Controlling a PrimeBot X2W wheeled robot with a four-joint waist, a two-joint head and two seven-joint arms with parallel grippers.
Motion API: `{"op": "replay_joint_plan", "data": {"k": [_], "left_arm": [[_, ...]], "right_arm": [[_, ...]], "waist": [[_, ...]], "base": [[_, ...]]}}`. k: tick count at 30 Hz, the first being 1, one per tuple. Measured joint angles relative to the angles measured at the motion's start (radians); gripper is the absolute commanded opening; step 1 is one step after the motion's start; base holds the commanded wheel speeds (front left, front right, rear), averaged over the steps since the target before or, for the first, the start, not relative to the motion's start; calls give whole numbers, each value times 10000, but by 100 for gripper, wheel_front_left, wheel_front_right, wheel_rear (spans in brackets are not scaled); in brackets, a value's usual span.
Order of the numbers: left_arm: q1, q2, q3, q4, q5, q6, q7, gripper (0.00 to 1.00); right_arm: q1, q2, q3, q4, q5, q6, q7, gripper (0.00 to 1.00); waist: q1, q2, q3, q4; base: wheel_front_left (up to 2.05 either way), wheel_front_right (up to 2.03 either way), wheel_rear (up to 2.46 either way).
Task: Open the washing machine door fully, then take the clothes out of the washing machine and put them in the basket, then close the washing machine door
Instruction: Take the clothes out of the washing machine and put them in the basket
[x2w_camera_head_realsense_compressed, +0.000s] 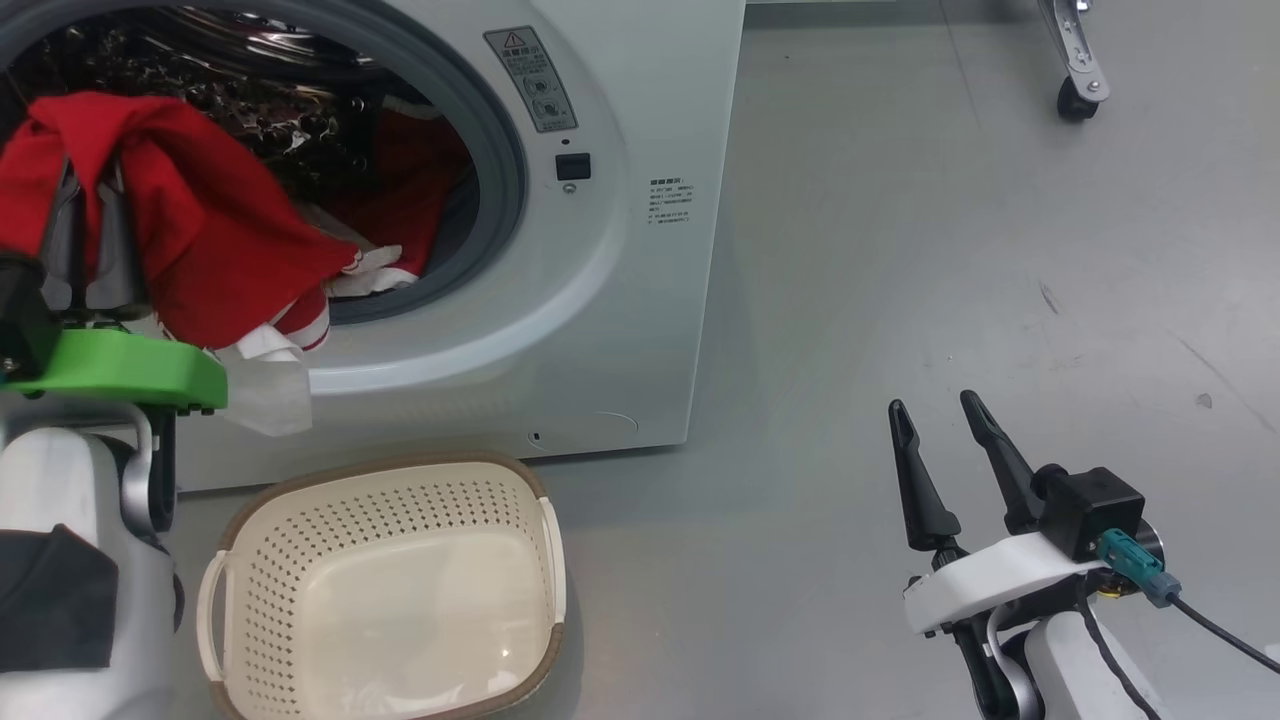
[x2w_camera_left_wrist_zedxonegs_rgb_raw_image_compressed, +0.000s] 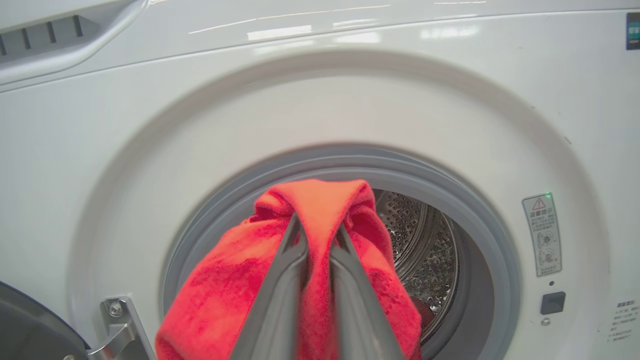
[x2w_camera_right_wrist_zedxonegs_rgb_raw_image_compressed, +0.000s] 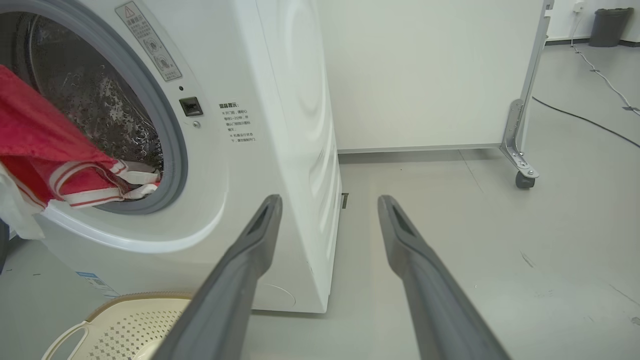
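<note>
The left claw is pinching the bright red fabric clothes with white trim. In the left wrist view its two grey fingers rise from the bottom centre with a fold of cloth squeezed between them, and the cloth drapes over the tips and hides them. In the head view this claw sits at the upper left, only its tips buried in the red heap. The heap hangs out over the grey gasket of the big white front-loading washing machine. More red shows further inside the steel drum; how much lies there is hard to make out.

A slice of the glossy black washing machine door shows by a metal hinge, cut off at the lower left corner.

The right claw, at the lower right of the head view, is spread wide and holds nothing, well apart from the clothes.

The small cream perforated plastic basket with a brown rim stands on the grey floor at the bottom, in front of the machine, its near edge cropped.
</note>
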Motion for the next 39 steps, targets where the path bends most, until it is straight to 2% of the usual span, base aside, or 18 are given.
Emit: {"op": "replay_joint_plan", "data": {"k": [9,12,18,39], "left_arm": [[773,-303,-138,-1074,46,-29,-2,0],[1300,-337,-407,-813,151,-188,-2,0],[2107,-366,-646,-288,201,-196,0,0],[2882,-240,-1289,1174,637,-330,1149,0]], "right_arm": [[9,2,-8,-25,-92,58,0,100],[35,2,12,-23,-132,63,0,100],[100,8,92,-19,-144,136,0,100],[-52,35,328,-228,-232,222,0,100]], "waist": [[0,0,-102,58],[0,0,-134,61],[0,0,-144,2],[0,0,842,-655]], "base": [[0,0,0],[0,0,0],[0,0,0],[0,0,0]]}}
